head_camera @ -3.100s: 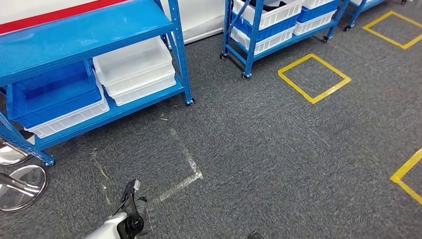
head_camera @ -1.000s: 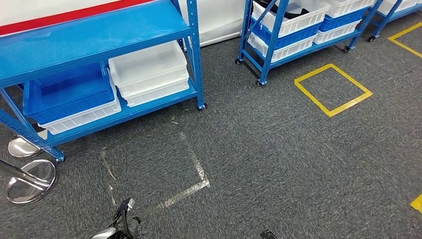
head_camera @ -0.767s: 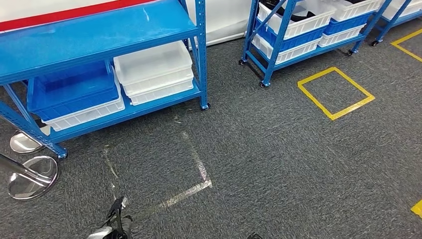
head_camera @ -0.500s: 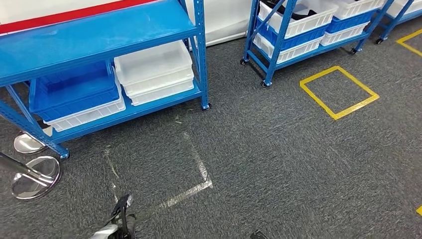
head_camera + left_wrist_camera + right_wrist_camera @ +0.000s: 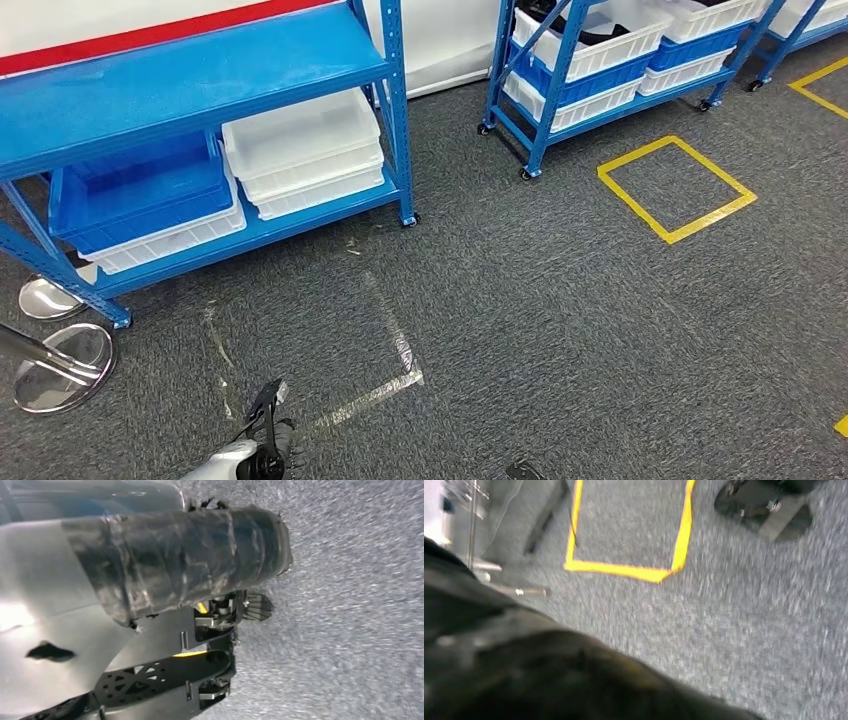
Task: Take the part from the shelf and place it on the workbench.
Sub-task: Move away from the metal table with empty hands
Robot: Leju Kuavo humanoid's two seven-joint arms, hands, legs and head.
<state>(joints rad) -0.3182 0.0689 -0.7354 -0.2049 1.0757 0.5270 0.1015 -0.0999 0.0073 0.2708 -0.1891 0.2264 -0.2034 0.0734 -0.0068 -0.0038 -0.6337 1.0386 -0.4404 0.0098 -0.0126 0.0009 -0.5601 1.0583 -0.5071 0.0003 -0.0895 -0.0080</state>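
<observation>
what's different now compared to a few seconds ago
The camera has swung, so the whole scene slid right in the head view; the shelves and bins themselves have not moved. The left hand still hangs low over the carpet, holding nothing visible.

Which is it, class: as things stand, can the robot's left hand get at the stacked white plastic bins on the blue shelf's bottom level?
Probably not yet. The left hand hangs low, with open grey carpet between it and the white bins.

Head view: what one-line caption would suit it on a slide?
Robot's left hand hangs over grey carpet before a blue shelf holding white bins and a blue bin.
</observation>
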